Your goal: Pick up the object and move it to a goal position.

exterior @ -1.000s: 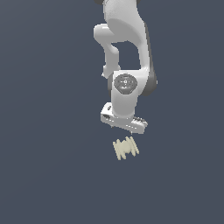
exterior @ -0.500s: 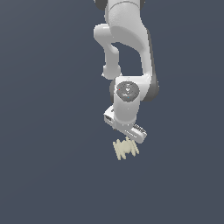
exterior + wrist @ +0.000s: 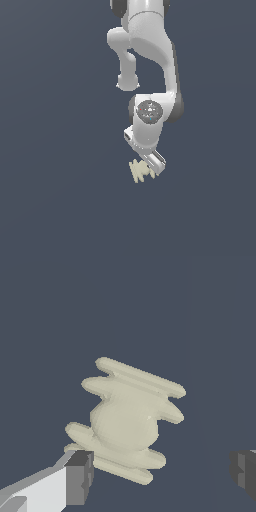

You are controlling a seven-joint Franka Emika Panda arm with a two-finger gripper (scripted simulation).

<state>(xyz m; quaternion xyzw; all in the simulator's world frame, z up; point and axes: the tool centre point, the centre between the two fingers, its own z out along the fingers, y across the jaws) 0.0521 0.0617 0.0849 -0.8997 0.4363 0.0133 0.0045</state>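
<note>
Low in the exterior frame, end effector (image 3: 150, 167) hovers spread apart over the object (image 3: 139, 170), apparently just off-centre. Approach nearly done; grasp, lift, transfer remain.

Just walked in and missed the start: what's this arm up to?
A single Panda arm is reaching down over a small cream ribbed spool lying on the dark floor. Its gripper is open, one finger right beside the spool and the other well clear. Nothing is grasped or lifted yet.
</note>
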